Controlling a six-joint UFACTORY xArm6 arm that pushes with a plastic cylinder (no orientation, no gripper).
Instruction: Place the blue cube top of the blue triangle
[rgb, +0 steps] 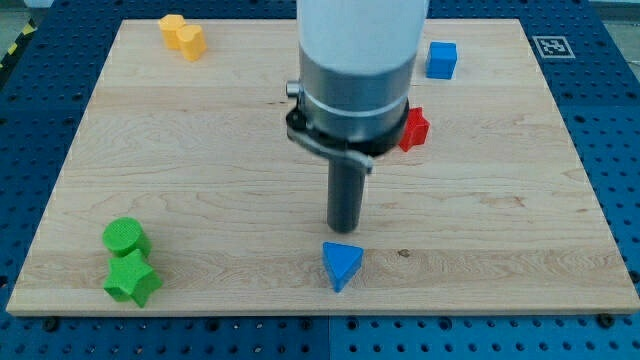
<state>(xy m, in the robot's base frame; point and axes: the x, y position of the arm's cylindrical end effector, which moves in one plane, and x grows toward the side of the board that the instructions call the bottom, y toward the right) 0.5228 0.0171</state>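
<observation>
Pale wooden board (200, 180) fills the view on a blue perforated table (610, 110). My arm's grey housing (358, 60) enters from the top, partly hiding a red block (414, 129). My tip (345, 229), a bare rod holding nothing, sits just behind the blue triangle (341, 264). Blue cube (441, 59) lies well apart, top right. Yellow block (182, 35) top left; green cylinder (125, 238) touches green star (132, 279) bottom left.

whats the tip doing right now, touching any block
My tip: no jaws, holding nothing; it sits just behind the blue triangle in the view, apparently not touching it, far from the blue cube.
</observation>
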